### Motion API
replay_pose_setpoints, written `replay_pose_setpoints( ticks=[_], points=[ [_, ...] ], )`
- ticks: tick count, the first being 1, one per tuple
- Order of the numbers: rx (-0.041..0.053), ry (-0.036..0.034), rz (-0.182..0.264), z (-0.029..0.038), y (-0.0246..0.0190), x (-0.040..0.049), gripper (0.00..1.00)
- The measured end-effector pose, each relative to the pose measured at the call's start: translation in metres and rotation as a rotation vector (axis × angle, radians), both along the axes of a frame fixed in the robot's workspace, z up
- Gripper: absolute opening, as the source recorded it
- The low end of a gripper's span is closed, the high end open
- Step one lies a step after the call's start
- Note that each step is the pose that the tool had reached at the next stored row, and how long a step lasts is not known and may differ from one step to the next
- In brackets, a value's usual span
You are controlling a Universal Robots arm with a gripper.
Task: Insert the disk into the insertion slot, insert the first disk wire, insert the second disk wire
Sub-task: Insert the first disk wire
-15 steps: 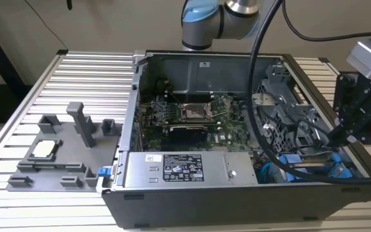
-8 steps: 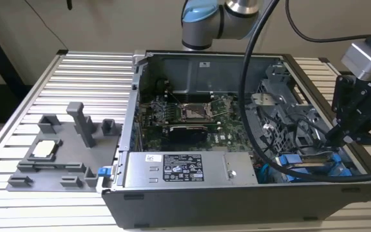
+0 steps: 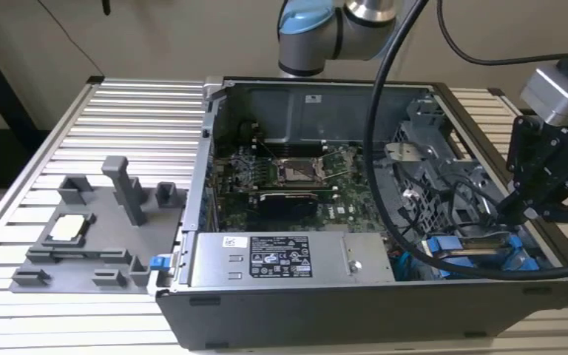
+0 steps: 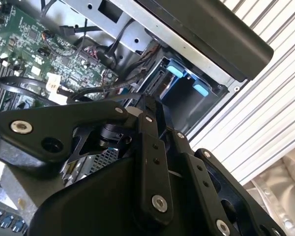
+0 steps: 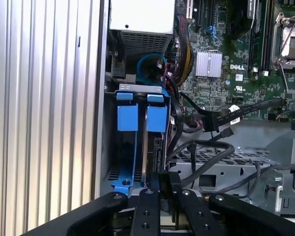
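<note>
The disk [image 3: 473, 242], silver-grey in its blue carrier, sits in the insertion slot [image 3: 523, 259], the blue-railed bay of the drive cage at the case's front corner on the exterior view's right. My gripper [image 3: 509, 216] hangs right over it. In the first wrist view the disk [image 5: 147, 147] stands edge-on between the slot's blue rails [image 5: 128, 118], and my gripper [image 5: 163, 184] has its fingers close together on a black disk wire. The second wrist view shows my gripper [image 4: 153, 107] reaching toward the blue-tabbed slot [image 4: 179, 71].
A long grey power-supply box [image 3: 284, 259] lies along the case front beside the cage. The green board [image 5: 226, 73] fills the case floor. Loose black cables [image 5: 211, 147] run next to the slot. A grey fixture plate [image 3: 86, 237] sits on the slatted table on the exterior view's left.
</note>
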State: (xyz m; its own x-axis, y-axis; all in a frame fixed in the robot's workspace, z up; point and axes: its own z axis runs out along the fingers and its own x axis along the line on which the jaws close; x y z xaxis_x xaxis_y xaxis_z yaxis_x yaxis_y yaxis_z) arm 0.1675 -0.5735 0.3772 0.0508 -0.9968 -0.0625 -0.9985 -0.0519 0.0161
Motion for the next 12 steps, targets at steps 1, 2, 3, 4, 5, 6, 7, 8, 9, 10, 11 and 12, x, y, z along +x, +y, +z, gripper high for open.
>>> replay_pose_setpoints(
  ticks=[1,2,3,4,5,6,7,8,9,10,11,12],
  points=[
    [0.0013,-0.0014,0.0,-0.0008,-0.0001,-0.0001,0.19],
    [0.0031,-0.004,0.0,-0.0018,-0.0001,-0.0001,0.19],
    [0.0048,-0.0068,0.0,-0.0028,0.0,-0.0001,0.19],
    [0.0069,-0.0095,0.0,-0.0039,0.0,0.0,0.19],
    [0.0099,-0.0116,0.0,-0.0048,0.0,0.0,0.19],
    [0.014,-0.0127,0.0,-0.0057,0.0,0.0,0.19],
    [0.0178,-0.0129,0.0,-0.0066,0.0,0.0001,0.19],
    [0.0191,-0.013,0.0,-0.0077,0.0,0.0,0.19],
    [0.0191,-0.013,0.0,-0.0089,0.0,0.0,0.19],
    [0.0191,-0.013,0.0,-0.0102,0.0,0.0,0.19],
    [0.0191,-0.013,0.0,-0.0115,0.0,0.0,0.19],
    [0.0191,-0.013,0.0,-0.0127,0.0,0.0002,0.19]
  ],
)
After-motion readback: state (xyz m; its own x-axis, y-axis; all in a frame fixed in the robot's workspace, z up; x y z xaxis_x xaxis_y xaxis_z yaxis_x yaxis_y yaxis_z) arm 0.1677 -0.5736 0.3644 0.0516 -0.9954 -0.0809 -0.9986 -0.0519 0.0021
